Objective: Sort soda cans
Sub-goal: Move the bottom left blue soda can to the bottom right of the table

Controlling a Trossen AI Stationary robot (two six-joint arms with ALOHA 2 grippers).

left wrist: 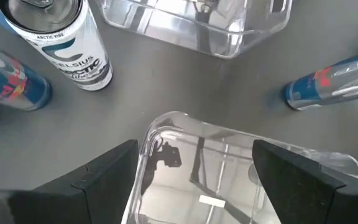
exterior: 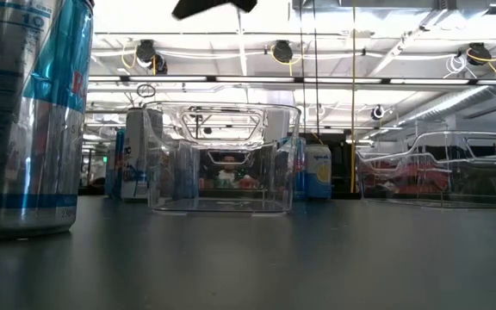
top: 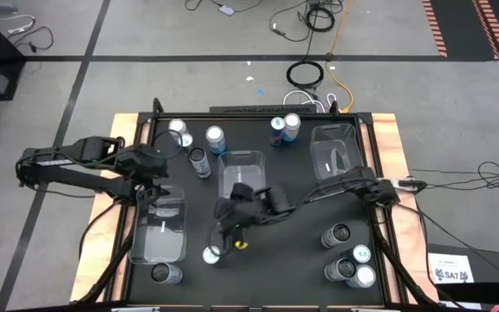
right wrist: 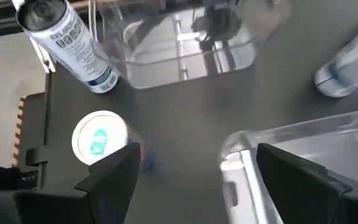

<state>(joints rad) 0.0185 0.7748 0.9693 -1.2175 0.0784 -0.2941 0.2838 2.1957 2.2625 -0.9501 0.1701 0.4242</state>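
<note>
Both my grippers, left (top: 156, 186) and right (top: 230, 227), hang open and empty, all three bins (top: 241, 173) look bare, and every can (top: 211, 254) still waits unsorted.

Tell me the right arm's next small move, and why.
Probably shift the right pincer toward the silver can with the white-and-blue top and lower over it: its fingers stand open and empty, and that can stands just beside one finger rather than between them, near the clear plastic bin.

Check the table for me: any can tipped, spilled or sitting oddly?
Nothing stands out. The cans in view stand upright on the mat, the three clear bins sit flat and hold no cans, and no liquid shows. Both the left gripper and right gripper are open, holding nothing.
</note>
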